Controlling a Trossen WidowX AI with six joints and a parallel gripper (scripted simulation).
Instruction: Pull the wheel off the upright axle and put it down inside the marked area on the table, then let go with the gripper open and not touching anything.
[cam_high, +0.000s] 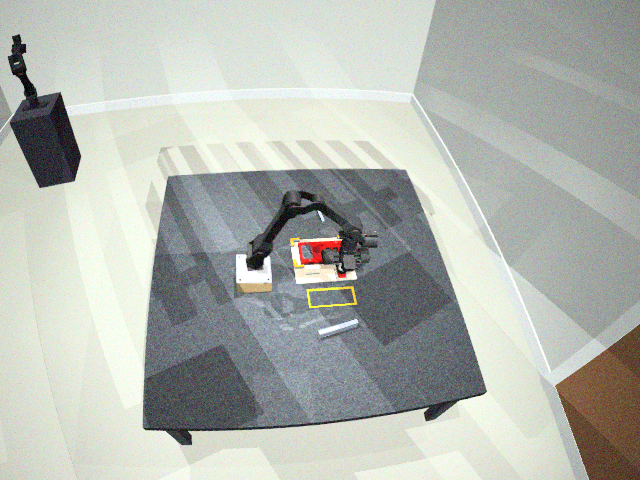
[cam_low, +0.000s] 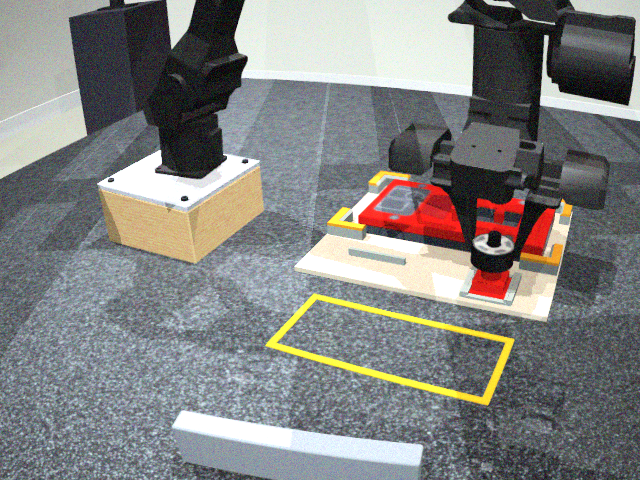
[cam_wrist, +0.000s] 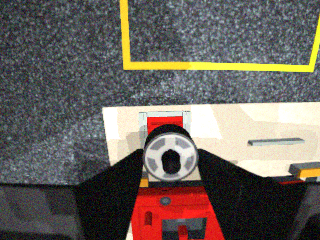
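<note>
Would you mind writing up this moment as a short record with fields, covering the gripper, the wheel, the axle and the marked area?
gripper: gripper shut on the wheel, a finger on each side
wheel: wheel grey-faced with dark rim, on the axle above the red base
axle: dark tip of the axle showing through the hub
marked area: yellow rectangle on the table, nothing inside it
task stage: wheel not yet pulled free

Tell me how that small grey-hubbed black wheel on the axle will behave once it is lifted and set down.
The small black wheel with a grey hub looks rigid, so it should hold shape in the end effector. Being round, it may roll if set on its tread; laid flat inside the yellow-outlined rectangle it should stay put. It probably is light.
</note>
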